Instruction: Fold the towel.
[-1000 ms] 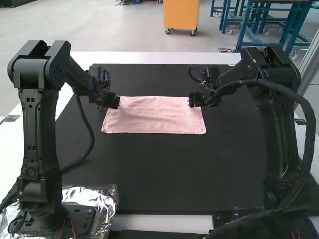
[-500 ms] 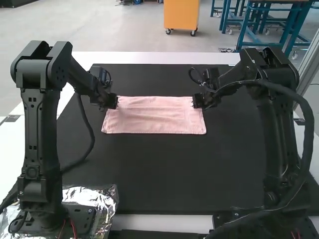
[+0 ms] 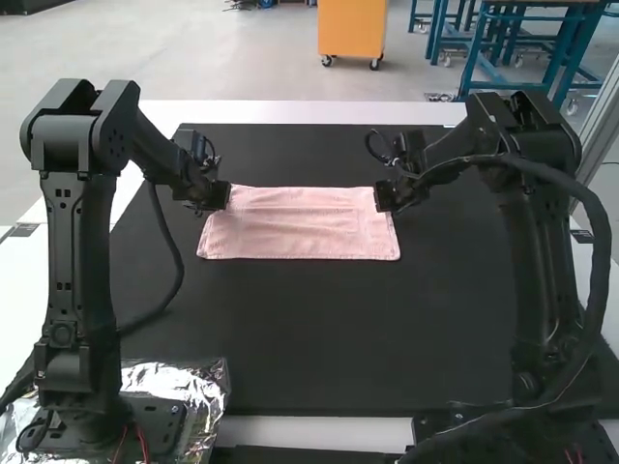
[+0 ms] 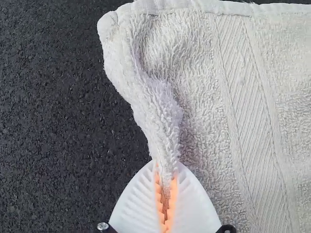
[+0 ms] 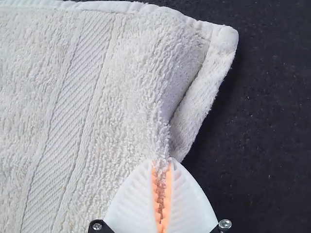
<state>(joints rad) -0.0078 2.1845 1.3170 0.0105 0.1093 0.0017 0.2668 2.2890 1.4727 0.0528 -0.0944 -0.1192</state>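
Between the two arms, left of the middle and toward the far edge of the tabletop (image 3: 290,112), the pink towel (image 3: 300,227) lies on a black mat (image 3: 329,329). It is spread as a wide, low rectangle. Its long axis runs from side to side, parallel to the tabletop's far edge, so its short ends point toward the left and right edges. The near long side is straight, with both near corners flat on the mat.

The left gripper (image 3: 221,197) is at the towel's left end, close to its far corner. In its wrist view, the fingers of the left gripper (image 4: 166,194) come together on a gathered ridge of the short end, pinching it between the orange pads (image 4: 159,196). The ridge runs from the grip to a rounded corner, and a woven band crosses the cloth beside it, at an angle to the hemmed long side.

The right gripper (image 3: 387,197) is at the opposite end, also close to the far corner. In its wrist view, the right gripper (image 5: 161,194) pinches a tuck of the short end between its closed-in fingers. A crease opens from the grip toward the corner, and another woven band slants across nearby.
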